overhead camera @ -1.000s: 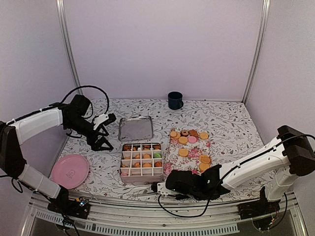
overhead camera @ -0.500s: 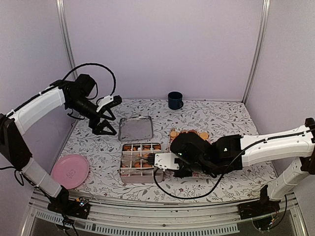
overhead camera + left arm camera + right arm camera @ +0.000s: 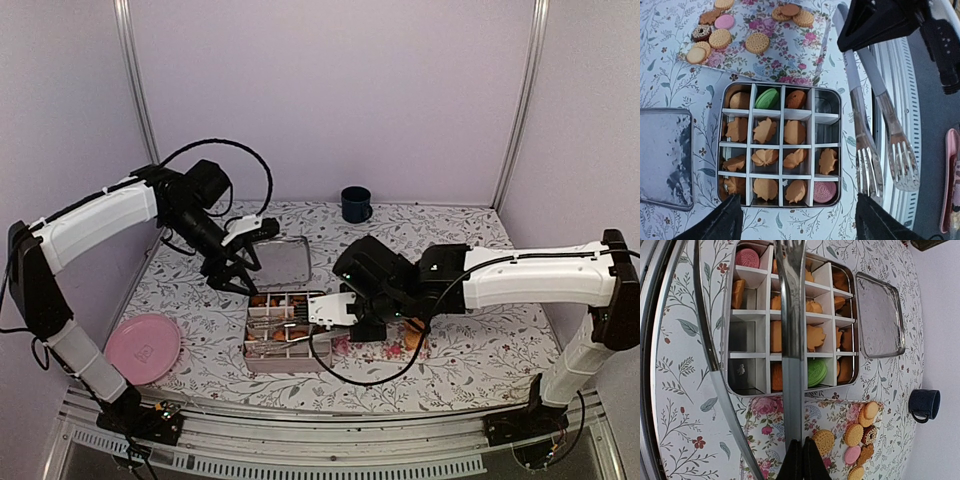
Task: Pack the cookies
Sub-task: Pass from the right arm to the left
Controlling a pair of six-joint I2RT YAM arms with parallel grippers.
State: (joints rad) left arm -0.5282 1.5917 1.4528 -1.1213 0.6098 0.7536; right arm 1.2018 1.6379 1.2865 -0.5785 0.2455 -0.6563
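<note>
Both arms have closed in on the tin (image 3: pixel 840 150). The right arm, low at 6 o'clock a second ago, now reaches across it, and the left arm has edged in toward the lid (image 3: pixel 665 157). The right gripper (image 3: pixel 799 457) is clamped tight on the handle end of the tongs (image 3: pixel 792 315), whose forked tips stand apart with nothing between them. The left gripper (image 3: pixel 797 205) hangs with its fingers spread wide, holding nothing. Most cookies (image 3: pixel 765 132) already sit in the tin's cells. More lie loose on the floral cloth (image 3: pixel 785 60), at 12 o'clock from the tin in the left wrist view, and two cells toward the tin's 1 o'clock corner look empty. The next pick probably calls for a light squeeze. The tongs are polished, slippery steel, while the loose biscuits are thin, rigid discs with ridged rims that could skate out or crumble. Carrying one level and lowering it straight down should spare the dividers (image 3: pixel 782 145), thin white strips that look easy to bend. The tin is shiny, round-cornered metal on a patterned table cover and may slide, so the free gripper could steady its wall. The packed pieces are matte orange leaf shapes, with one green and one embossed pink round.
</note>
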